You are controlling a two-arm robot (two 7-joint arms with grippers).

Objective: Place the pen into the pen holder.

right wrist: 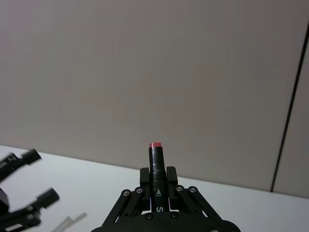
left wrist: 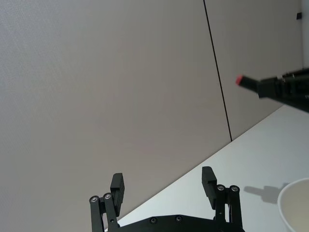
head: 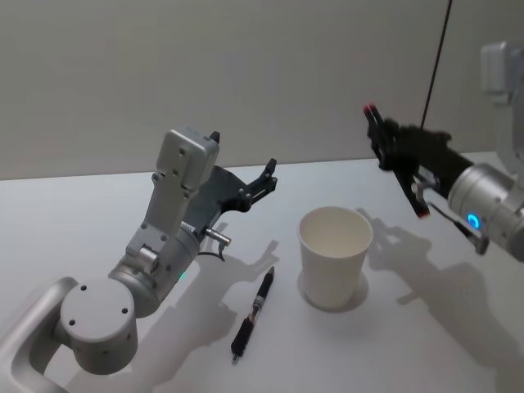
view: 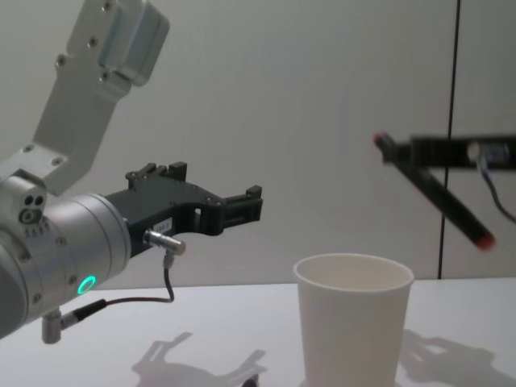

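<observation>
The pen [view: 442,200], black with red ends, is clamped in the right gripper [right wrist: 157,173]. The pen holder [head: 334,254] stands below it, leftward, looking empty, so insertion remains. A 2nd pen [head: 254,315] lies on the spread-fingered left gripper's [head: 264,178] side. The barrel print is too small to read.

Table [head: 65,221]: white and plain, running back to meet the wall.
Wall [head: 246,74]: pale grey and flat, rising behind the table's far edge.
Seam [head: 438,57]: thin dark line down the wall on the right side; slanted in the head view, upright in the chest view.
Shadows [head: 434,278]: soft grey patches lying on the table.
</observation>
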